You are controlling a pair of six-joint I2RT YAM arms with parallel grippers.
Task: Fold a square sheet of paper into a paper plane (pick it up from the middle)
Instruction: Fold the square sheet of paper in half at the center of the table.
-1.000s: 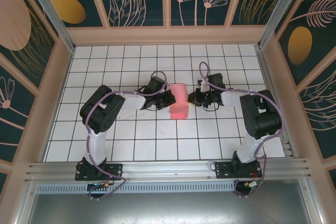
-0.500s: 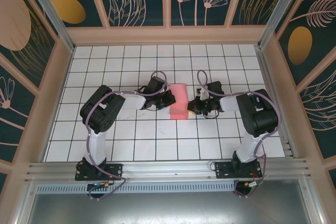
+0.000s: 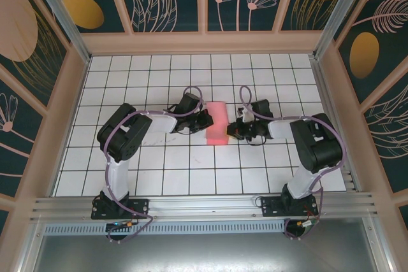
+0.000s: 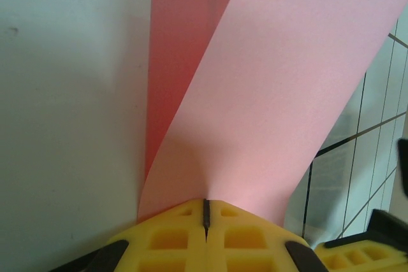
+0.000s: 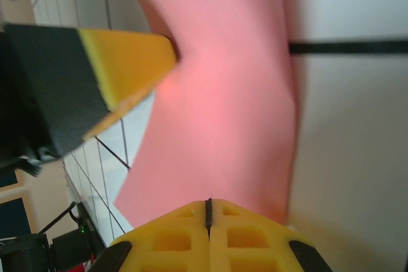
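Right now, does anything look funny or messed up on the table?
Only the square sheet of paper: it isn't lying flat. It's doubled over and bulging, pinched on each side by the left gripper and right gripper. That suits folding; nothing looks torn.

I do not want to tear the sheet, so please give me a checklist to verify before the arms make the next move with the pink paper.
1. The left gripper is shut on the paper: ok.
2. The right gripper is shut on the paper: ok.
3. Both grippers stay apart, paper between them: ok.
4. The paper lies flat on the table: not ok, it curves over itself.
5. The paper edges are lined up: cannot tell.
6. The paper has no tears: ok where visible.
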